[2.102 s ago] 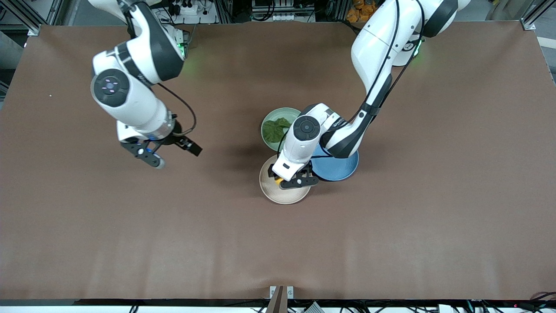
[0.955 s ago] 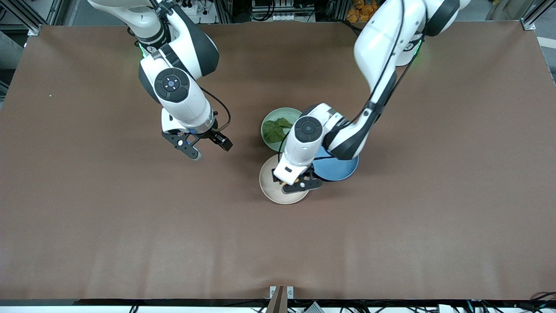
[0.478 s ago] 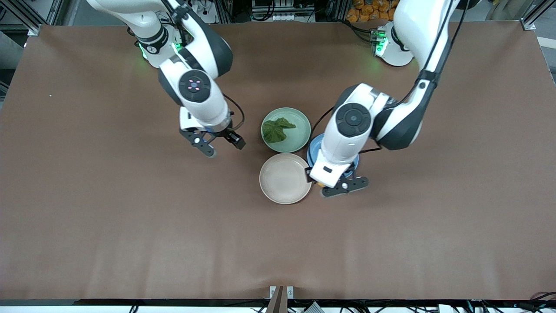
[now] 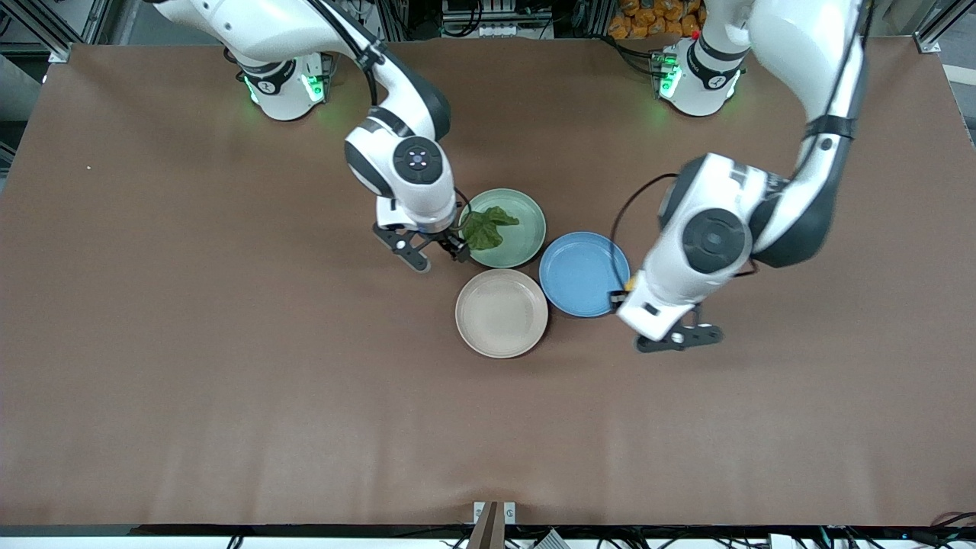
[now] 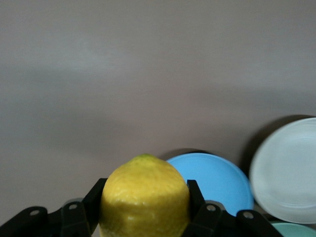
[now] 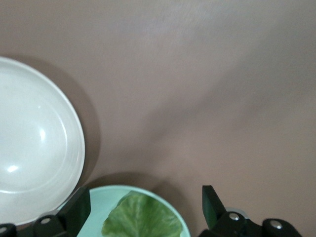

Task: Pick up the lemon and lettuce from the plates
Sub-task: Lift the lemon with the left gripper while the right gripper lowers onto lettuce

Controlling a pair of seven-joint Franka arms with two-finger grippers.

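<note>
**Lemon gripped above the table, lettuce lying on the mint plate**

The lemon point(image 5: 144, 197) is being clamped between the two fingers of the left gripper point(image 5: 143, 207), which is being carried in the air over bare table point(image 4: 229, 381) just past the blue plate point(image 4: 583, 273), toward the left arm's end of the table. In the front view only a small yellow patch of the fruit is being shown at the edge of the wrist housing; in the left wrist view the fruit is filling the gap between the fingers, with the blue plate and the beige-pink plate point(image 4: 501, 313) being seen below it.

The lettuce point(image 4: 486, 227) is lying flat on the pale mint green plate point(image 4: 526, 229), on the side toward the right arm's end of the table. The right gripper point(image 4: 429, 255) is being held with its jaws spread wide and nothing between them, over the rim of the mint plate just beside the leaf. In the right wrist view the leaf is being framed between the two fingers point(image 6: 213, 205), below them.

The beige-pink plate is lying bare, nearer to the front camera than the mint plate and just beside the blue plate.
</note>
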